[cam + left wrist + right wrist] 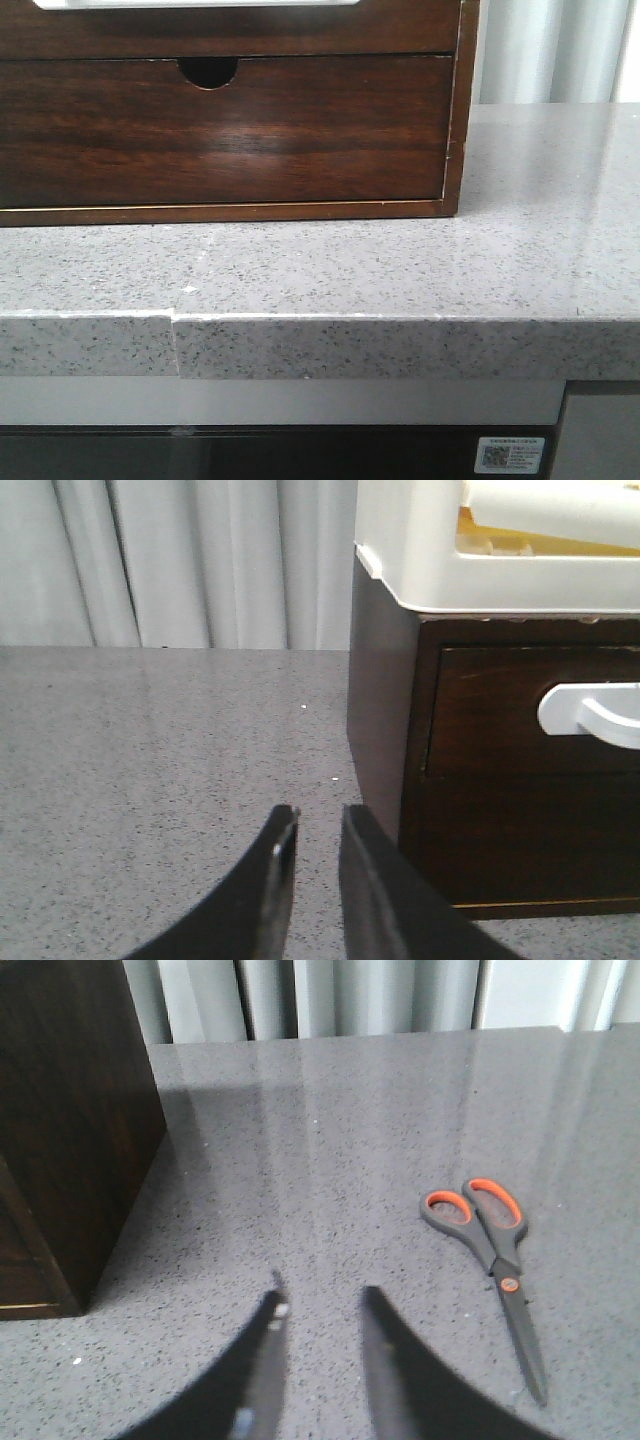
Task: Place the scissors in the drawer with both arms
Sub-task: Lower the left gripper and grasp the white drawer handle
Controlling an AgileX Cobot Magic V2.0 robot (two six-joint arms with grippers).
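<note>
The scissors (497,1260), grey with orange-lined handles and the blades closed, lie flat on the grey speckled countertop (350,1140); they show only in the right wrist view. My right gripper (322,1300) hovers open and empty over bare counter, apart from the scissors. The drawer (250,30) is the upper dark-brown front of the wooden cabinet, its white handle on its face, and it is closed. It also shows in the left wrist view as the drawer (490,710). My left gripper (318,815) is slightly open and empty by the cabinet's front corner. Neither gripper appears in the front view.
A lower drawer with a half-round notch (208,72) sits below the task drawer. A white tray (480,560) rests on top of the cabinet. The counter's front edge (400,345) runs across the front view. Grey curtains (350,995) hang behind the counter.
</note>
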